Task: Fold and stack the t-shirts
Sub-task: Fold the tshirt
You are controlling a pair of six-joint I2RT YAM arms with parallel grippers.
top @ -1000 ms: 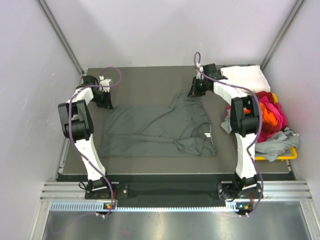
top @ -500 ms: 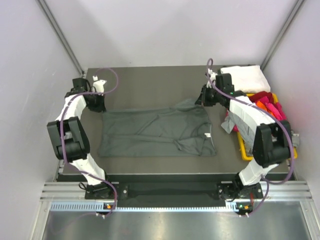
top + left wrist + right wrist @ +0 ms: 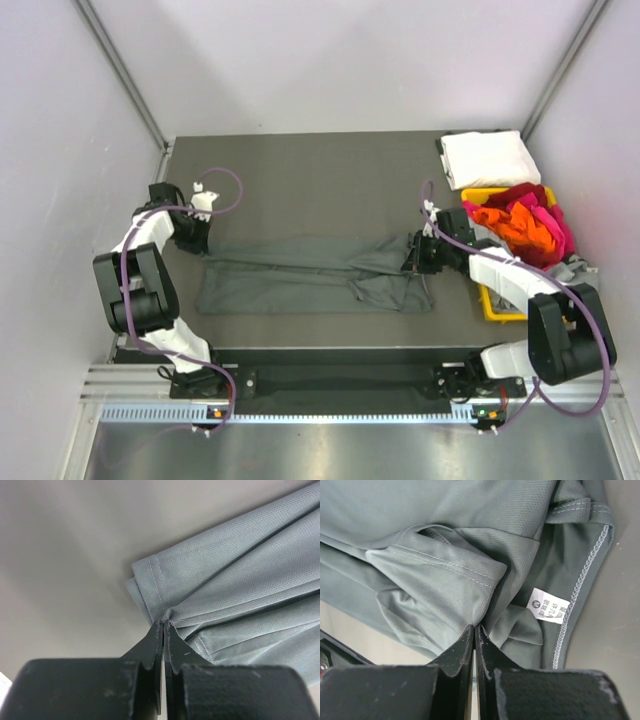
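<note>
While the dark grey t-shirt (image 3: 300, 278) lies stretched across the middle of the counter (image 3: 300, 180), both arms reach down to its far edge. The left hand (image 3: 203, 238) is pressed together on the shirt's far left corner. The left wrist view shows its black fingertips (image 3: 154, 641) pinching a bunched fold of hemmed cloth right at the counter surface. The right hand (image 3: 416, 256) pinches the cloth at the shirt's right end. In the right wrist view its fingers meet on a stitched fold, with a white size label (image 3: 548, 605) just beside them inside the collar. Between the two hands the shirt forms a long, narrow band with creases running along its length. A folded white t-shirt (image 3: 485, 158) sits at the far right corner of the counter. Just nearer than it, a yellow bin (image 3: 492, 305) holds a heap with an orange shirt (image 3: 505, 222), a pink shirt (image 3: 556, 232) and a red shirt (image 3: 522, 193).
</note>
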